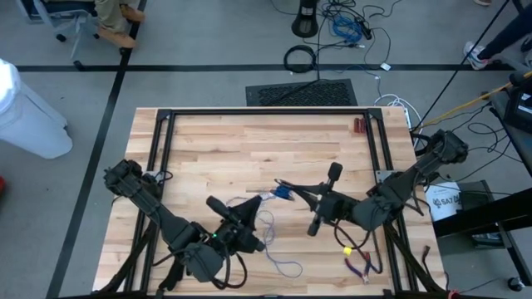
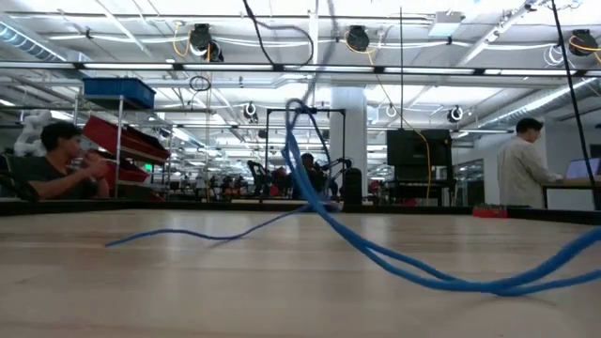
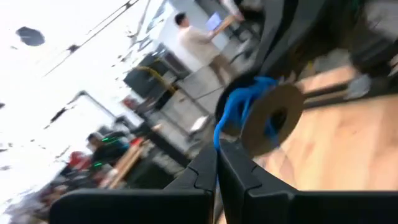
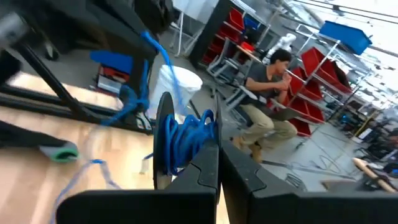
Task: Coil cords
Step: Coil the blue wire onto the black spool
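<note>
Thin blue flexible cord (image 4: 184,138): partly wound on a dark round spool just ahead of the right claw (image 4: 217,152); remainder trails loose below it.

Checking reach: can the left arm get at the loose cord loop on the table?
Probably yes: the cord loop lies on bare wood beside the left gripper, nothing between them, though its jaws are shut on that cord.

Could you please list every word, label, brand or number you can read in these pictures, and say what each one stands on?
"SAT": the only legible letters, on a white container beside the table's right edge in the high view; the rest of that print is cut off by the arm and too small to read.
Nothing else is readable: the blue cord, its spool and the room's bins and screens show no legible text.
</note>
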